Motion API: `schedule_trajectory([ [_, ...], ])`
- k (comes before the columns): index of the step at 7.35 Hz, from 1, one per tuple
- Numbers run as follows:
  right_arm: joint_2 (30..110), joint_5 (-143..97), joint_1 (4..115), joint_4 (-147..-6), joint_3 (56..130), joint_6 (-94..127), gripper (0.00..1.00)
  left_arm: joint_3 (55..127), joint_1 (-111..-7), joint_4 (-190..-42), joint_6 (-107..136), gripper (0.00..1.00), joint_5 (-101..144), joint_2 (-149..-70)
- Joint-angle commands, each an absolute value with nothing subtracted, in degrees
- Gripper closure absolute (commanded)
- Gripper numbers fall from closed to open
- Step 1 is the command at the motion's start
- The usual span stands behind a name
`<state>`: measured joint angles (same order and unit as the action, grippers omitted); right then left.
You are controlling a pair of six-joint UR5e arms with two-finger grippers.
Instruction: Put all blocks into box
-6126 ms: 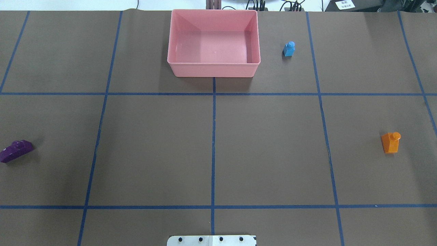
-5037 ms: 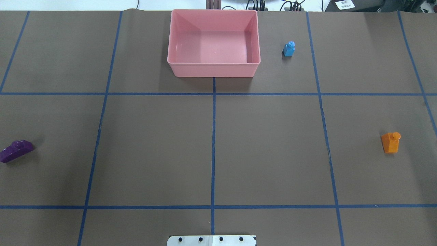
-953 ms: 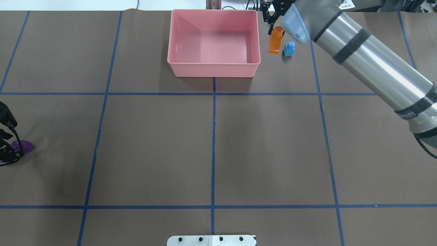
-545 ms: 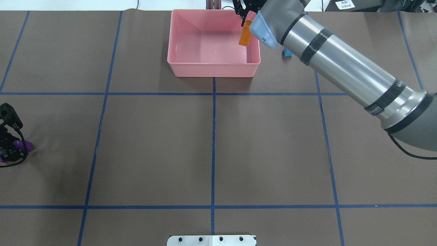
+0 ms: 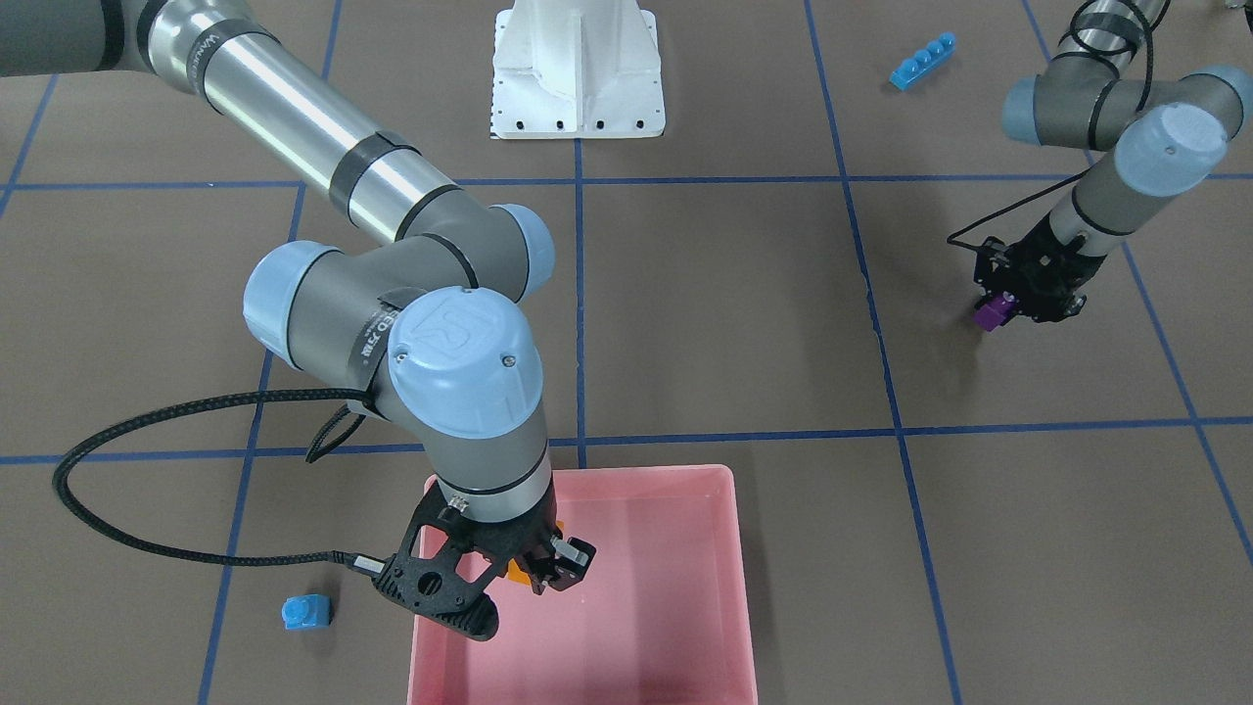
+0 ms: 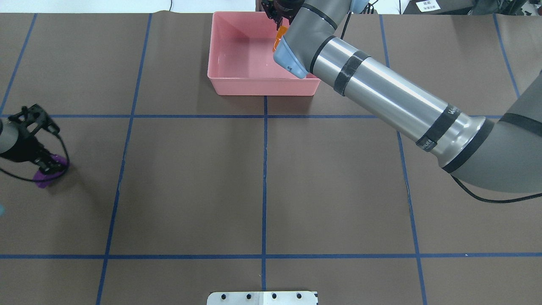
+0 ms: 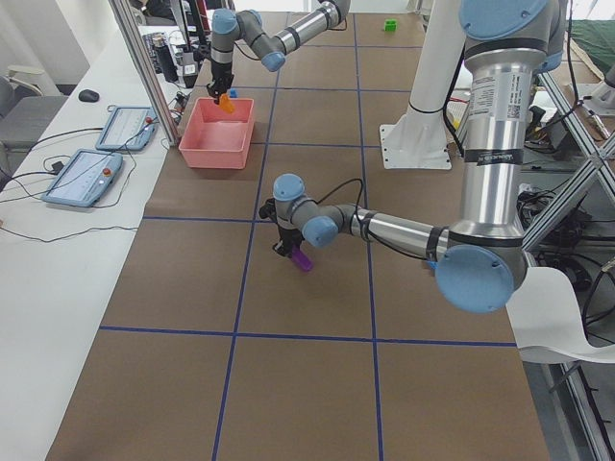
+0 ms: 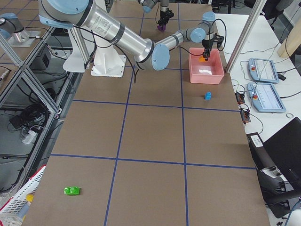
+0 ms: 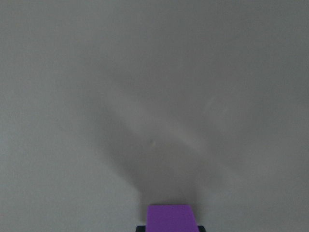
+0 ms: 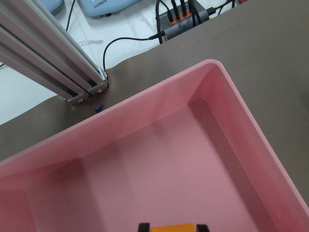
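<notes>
Right jaws are pinching the orange brick (image 5: 533,573). We see them hanging over the inside of the pink box (image 5: 666,627), with the brick directly under them and above the box floor. The right wrist view shows the brick's top edge clamped between the jaws and the box interior beyond.

Left jaws are pinching the purple brick (image 5: 991,315), which sticks out below them, low over the counter (image 5: 734,294). We can't tell if it touches the counter.

The small blue brick (image 5: 306,612) sits on the counter outside the box, near the right jaws and off to one side. The long blue bar (image 5: 921,63) lies on the counter, well apart from the left jaws. The green brick (image 8: 72,190) is well apart from both jaws.
</notes>
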<state>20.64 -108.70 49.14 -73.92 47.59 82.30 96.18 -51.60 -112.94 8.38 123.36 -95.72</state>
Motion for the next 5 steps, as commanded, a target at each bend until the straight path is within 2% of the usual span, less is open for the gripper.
schedule_trajectory([
  [1,20.4,-103.6,48.0,-73.0,46.6,82.9,0.01,95.9,-51.6,-90.4,13.2,1.00,123.1,-116.8],
  [3,21.4,-106.9,50.3,-73.0,47.5,79.6,0.00,92.3,-52.1,-87.7,24.2,1.00,123.0,-127.9],
  [4,25.8,-111.9,52.5,-73.6,52.4,76.2,0.00,84.4,-52.1,-88.8,30.5,1.00,123.0,-136.8],
  [5,34.3,-115.1,56.0,-73.3,61.4,75.9,0.00,73.5,-52.1,-93.6,35.3,1.00,123.0,-145.7],
])
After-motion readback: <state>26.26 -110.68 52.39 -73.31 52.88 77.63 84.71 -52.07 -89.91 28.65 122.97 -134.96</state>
